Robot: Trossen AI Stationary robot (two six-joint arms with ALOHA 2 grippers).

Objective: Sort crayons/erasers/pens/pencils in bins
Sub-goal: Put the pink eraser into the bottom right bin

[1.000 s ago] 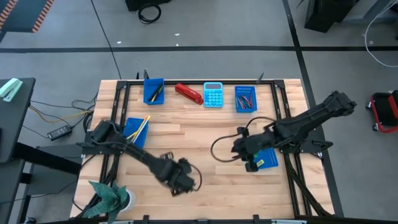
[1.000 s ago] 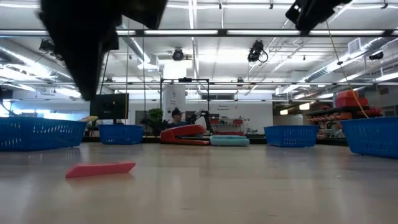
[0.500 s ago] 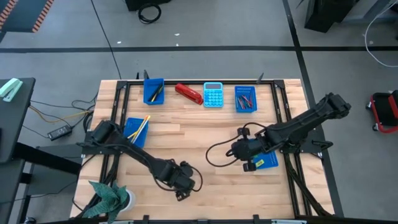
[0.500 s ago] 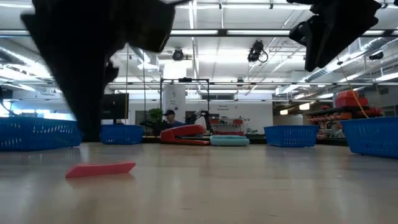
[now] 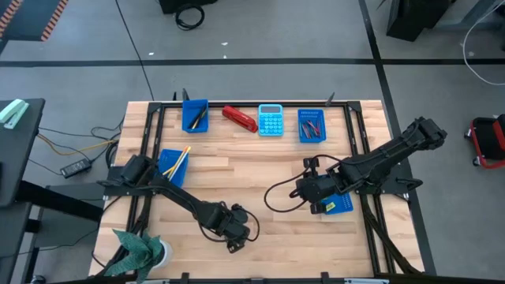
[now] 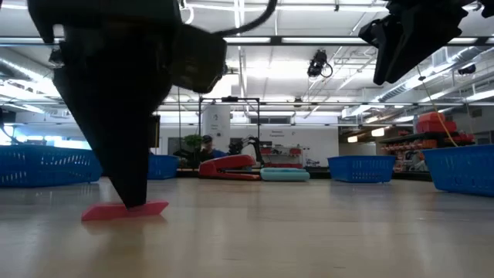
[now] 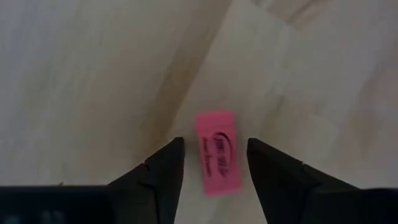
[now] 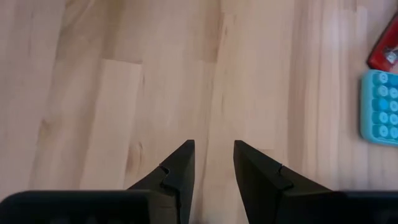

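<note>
A pink eraser (image 7: pixel 219 153) lies flat on the wooden table near its front edge; in the low view the eraser (image 6: pixel 154 208) shows as a thin pink slab. My left gripper (image 7: pixel 214 163) is open and points down. Its two fingers stand either side of the eraser's long edges, with a gap showing on each side. In the high view my left gripper (image 5: pixel 235 243) hides the eraser. My right gripper (image 8: pixel 214 160) hovers open above bare wood beside a blue bin (image 5: pixel 339 205) on the right, with nothing between its fingers.
Three more blue bins stand on the table: a far-left bin (image 5: pixel 195 115) with dark sticks, a left bin (image 5: pixel 172 163) with long thin sticks, and a far-right bin (image 5: pixel 312 125). A red stapler (image 5: pixel 239 118) and a light-blue calculator (image 5: pixel 271 120) lie between the far bins. A plant (image 5: pixel 138 251) stands at the near left corner.
My left gripper has moved toward the table's near edge and come down, until its fingertips stand at the pink eraser, which has stayed where it was. My right gripper has sunk a little beside its bin.
</note>
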